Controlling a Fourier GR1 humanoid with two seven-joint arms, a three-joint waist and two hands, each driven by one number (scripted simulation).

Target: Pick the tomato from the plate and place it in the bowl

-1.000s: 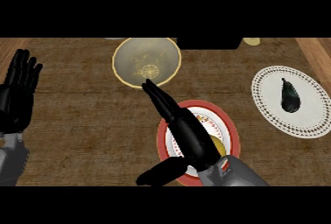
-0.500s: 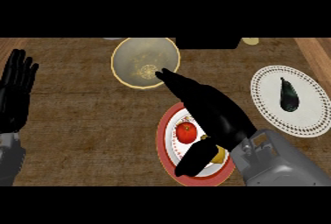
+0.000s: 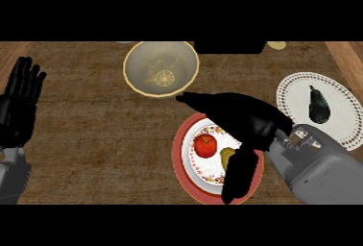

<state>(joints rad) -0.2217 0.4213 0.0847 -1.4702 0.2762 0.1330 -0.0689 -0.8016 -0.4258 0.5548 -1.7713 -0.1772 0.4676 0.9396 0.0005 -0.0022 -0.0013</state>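
noted at the far left edge, well apart from the working hand: left hand [image 3: 20, 108], upright, fingers straight, released, holding nothing. resting only.

found the bowl [image 3: 152, 57] just beyond the fingertips of the right hand [image 3: 245, 115], up and to their left.

located the tomato [image 3: 205, 145] on the red-rimmed plate [image 3: 178, 156], left of the right palm, in the gap between the outstretched fingers [image 3: 195, 101] above it and the thumb [image 3: 237, 178] below it. recorded beside it, nearer the thumb, a smaller yellow-green piece [image 3: 227, 157]; cannot identify.

judged the step in hand as the grasp, not yet made. advise lowering the palm toward the tomato, centring it between thumb and fingers, then curling both round its sides. advise keeping the thumb off the yellow-green piece and off the plate rim, so as not to drag either along. recommend lifting straight up before carrying toward the bowl past the fingertips.

found the right hand spread wide, thumb well away from nearly straight fingers, grasping nothing. cannot tell whether any part touches the tomato or the plate; judged more likely to be hovering over them.

noted to the right of the wrist, apart from it: a white lace-edged plate [image 3: 297, 96] bearing a dark elongated item [image 3: 319, 104], no part of this task.
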